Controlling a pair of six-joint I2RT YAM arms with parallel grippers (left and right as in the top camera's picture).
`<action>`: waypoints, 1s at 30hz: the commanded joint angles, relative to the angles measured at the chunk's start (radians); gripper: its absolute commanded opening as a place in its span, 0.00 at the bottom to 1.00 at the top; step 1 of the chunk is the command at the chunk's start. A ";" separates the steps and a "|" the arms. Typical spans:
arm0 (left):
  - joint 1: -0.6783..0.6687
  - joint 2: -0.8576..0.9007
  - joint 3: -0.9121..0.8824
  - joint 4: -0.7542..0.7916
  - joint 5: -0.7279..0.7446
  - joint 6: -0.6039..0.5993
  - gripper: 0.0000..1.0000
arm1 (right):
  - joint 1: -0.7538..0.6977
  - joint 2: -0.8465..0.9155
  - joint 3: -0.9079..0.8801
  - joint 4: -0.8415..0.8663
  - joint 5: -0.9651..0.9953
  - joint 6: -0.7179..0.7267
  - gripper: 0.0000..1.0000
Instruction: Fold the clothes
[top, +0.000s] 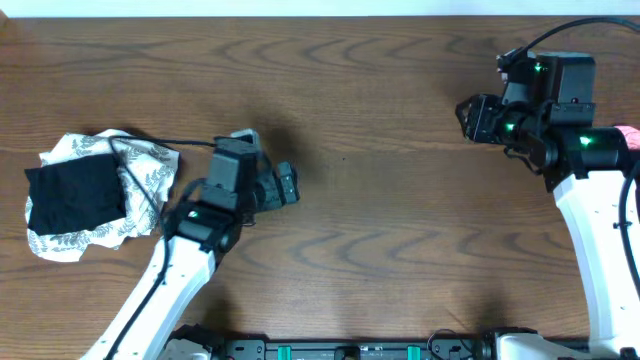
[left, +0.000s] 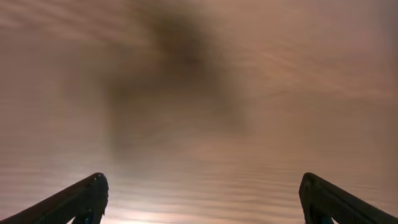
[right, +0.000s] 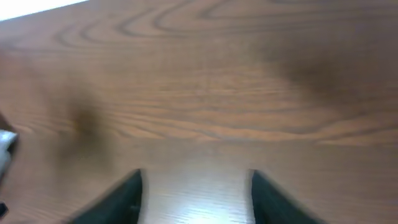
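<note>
The clothes (top: 75, 195), a plain black piece of fabric lying flat in a rough square, rest on top of a crumpled white leaf-print cloth (top: 150, 160) at the table's left. My left gripper (top: 285, 187) hovers to the right of that pile, well apart from it. Its jaws (left: 202, 182) stand wide open over bare wood. My right gripper (top: 468, 118) is at the far right of the table, pointing left. Its fingers (right: 196, 175) are apart with only the tabletop between them. Neither wrist view shows the clothes.
The brown wooden table (top: 380, 230) fills the view. A cable (top: 170, 143) runs from the left arm across the leaf-print cloth. A bit of pink (top: 630, 133) shows at the right edge behind the right arm. Something white (right: 5, 146) shows at the right wrist view's left edge.
</note>
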 joint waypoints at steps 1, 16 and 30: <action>-0.006 0.049 0.015 -0.002 -0.234 0.154 0.98 | 0.006 0.040 0.005 0.029 0.106 0.000 0.77; -0.006 0.071 0.014 0.012 -0.253 0.157 0.98 | 0.007 0.061 0.005 0.051 0.056 0.001 0.99; -0.006 0.071 0.014 0.013 -0.253 0.157 0.98 | -0.001 0.061 0.005 -0.004 0.079 -0.022 0.99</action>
